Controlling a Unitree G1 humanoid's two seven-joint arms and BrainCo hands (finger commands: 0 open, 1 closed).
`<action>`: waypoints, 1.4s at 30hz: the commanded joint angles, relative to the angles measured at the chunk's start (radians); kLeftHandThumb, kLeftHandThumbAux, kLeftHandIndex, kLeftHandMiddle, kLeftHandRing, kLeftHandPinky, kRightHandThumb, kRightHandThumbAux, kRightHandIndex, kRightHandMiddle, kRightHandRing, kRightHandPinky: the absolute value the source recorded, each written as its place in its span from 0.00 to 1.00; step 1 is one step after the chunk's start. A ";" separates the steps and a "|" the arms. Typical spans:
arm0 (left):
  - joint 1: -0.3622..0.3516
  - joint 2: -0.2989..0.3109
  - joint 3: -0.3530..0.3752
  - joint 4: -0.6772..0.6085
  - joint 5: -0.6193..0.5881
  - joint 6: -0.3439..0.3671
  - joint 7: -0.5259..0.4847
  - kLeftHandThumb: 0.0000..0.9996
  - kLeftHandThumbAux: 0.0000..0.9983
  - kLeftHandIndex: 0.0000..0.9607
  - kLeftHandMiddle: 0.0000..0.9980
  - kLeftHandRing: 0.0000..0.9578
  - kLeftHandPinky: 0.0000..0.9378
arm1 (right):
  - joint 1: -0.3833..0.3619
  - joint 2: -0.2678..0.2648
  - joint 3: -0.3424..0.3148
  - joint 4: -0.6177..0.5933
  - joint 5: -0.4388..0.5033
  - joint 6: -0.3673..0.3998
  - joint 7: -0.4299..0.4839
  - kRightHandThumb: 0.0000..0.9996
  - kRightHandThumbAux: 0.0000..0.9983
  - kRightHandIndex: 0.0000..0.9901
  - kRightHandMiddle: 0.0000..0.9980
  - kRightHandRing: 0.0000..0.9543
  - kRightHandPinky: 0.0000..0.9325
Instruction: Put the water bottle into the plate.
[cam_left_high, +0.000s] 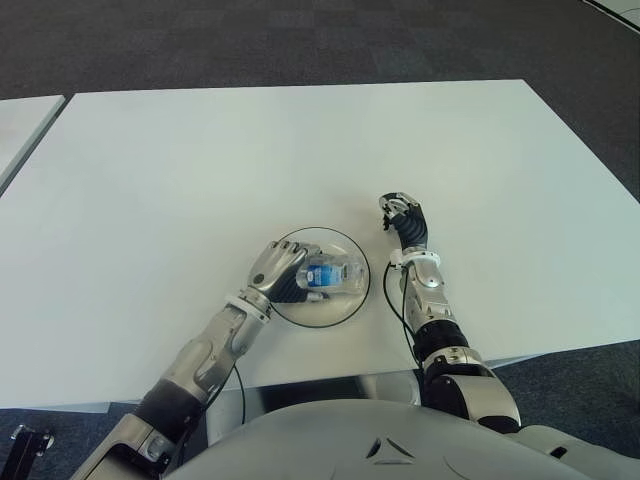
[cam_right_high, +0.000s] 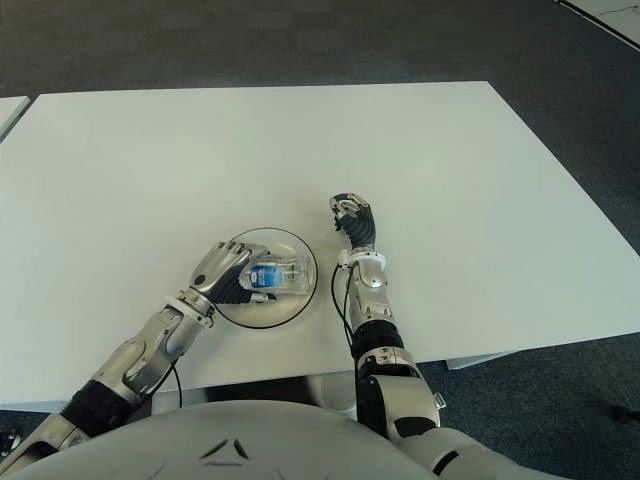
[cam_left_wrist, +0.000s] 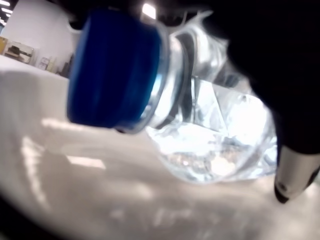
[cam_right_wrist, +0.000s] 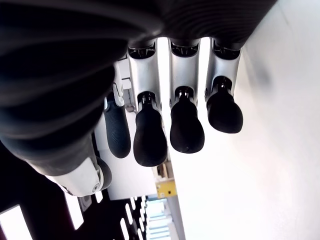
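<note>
On the white tabletop (cam_left_high: 200, 170), as the left eye view showed it, the left robot hand (cam_left_high: 279, 273) lay over the near-left rim of the plate (cam_left_high: 345, 305), its fingers curled round the water bottle (cam_left_high: 332, 272), which lay on its side inside the dish with its blue label up. By my judgement the placing step was all but finished: the bottle appeared to be down in the plate, and what remained was for the fingers to loosen and the hand to draw back without dragging the bottle or tipping the dish. The right robot hand (cam_left_high: 402, 215) showed just to the right of the plate, apart from it, holding nothing. The right eye view gave the same layout and no other objects on the tabletop; dark carpet (cam_right_high: 300, 40) lay beyond the far edge, so nothing stood in the way of a withdrawal toward the robot's left. From the left wrist view, the blue cap (cam_left_wrist: 114, 72) and clear neck of the bottle filled the frame, a dark finger lay across the body, and the pale plate surface sat directly beneath. The right wrist view showed that hand's fingers (cam_right_wrist: 186, 127) loosely bent and empty beside bare tabletop.
</note>
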 joint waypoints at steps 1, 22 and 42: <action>-0.031 0.011 -0.017 0.066 0.036 -0.002 0.016 0.85 0.67 0.42 0.54 0.89 0.91 | 0.067 0.010 -0.002 0.054 0.007 0.092 -0.008 0.71 0.73 0.44 0.76 0.78 0.80; -0.049 -0.014 -0.026 0.138 0.056 0.106 0.009 0.85 0.66 0.43 0.55 0.81 0.82 | 0.074 0.006 -0.001 0.049 0.004 0.081 -0.002 0.70 0.73 0.44 0.77 0.78 0.81; -0.079 0.012 -0.063 0.174 0.061 0.067 0.013 0.58 0.63 0.16 0.19 0.17 0.17 | 0.074 0.004 -0.002 0.049 0.002 0.082 -0.007 0.70 0.73 0.44 0.77 0.78 0.81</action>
